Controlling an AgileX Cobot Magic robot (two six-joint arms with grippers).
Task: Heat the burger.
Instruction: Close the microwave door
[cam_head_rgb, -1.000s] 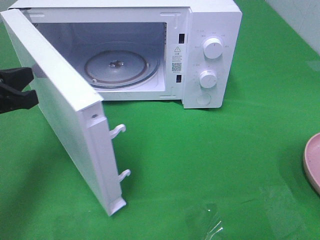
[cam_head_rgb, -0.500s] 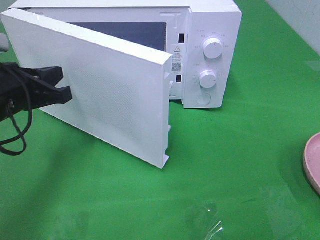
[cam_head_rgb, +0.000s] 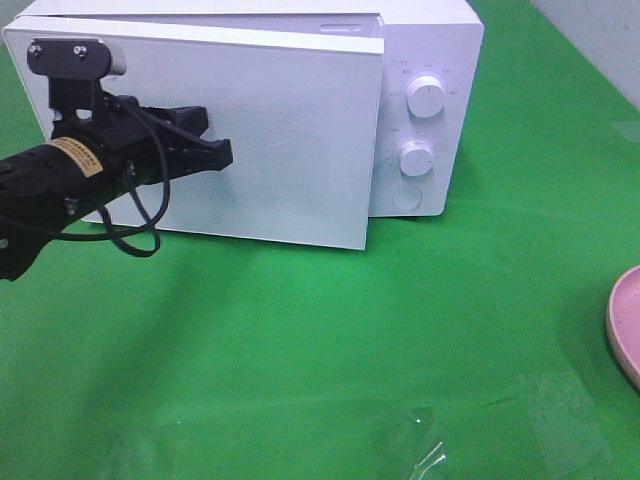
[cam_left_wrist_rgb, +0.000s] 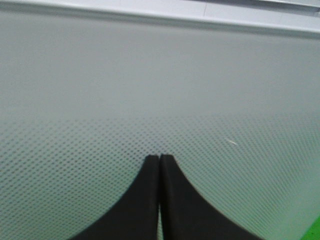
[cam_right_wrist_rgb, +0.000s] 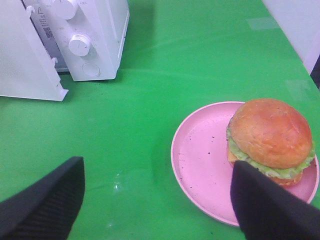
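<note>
Green table (cam_head_rgb: 400, 330), microwave door (cam_head_rgb: 290, 140) now nearly shut

Worktop (cam_head_rgb: 330, 330): green covering, with glossy glare patches toward the near edge. White microwave (cam_head_rgb: 425, 110) stands directly on it at the far side, next to the left tool (cam_head_rgb: 222, 152). Pink plate (cam_right_wrist_rgb: 200, 155) rests on the worktop just beyond the right tool (cam_right_wrist_rgb: 155, 205), well apart from the microwave.

Bright, even overhead light fills every view. The green table (cam_head_rgb: 420, 320) shows soft shadows under the microwave (cam_head_rgb: 420, 60) and a small glare patch near its front edge. The left wrist view is close and slightly soft; the right wrist view is sharp throughout.
</note>
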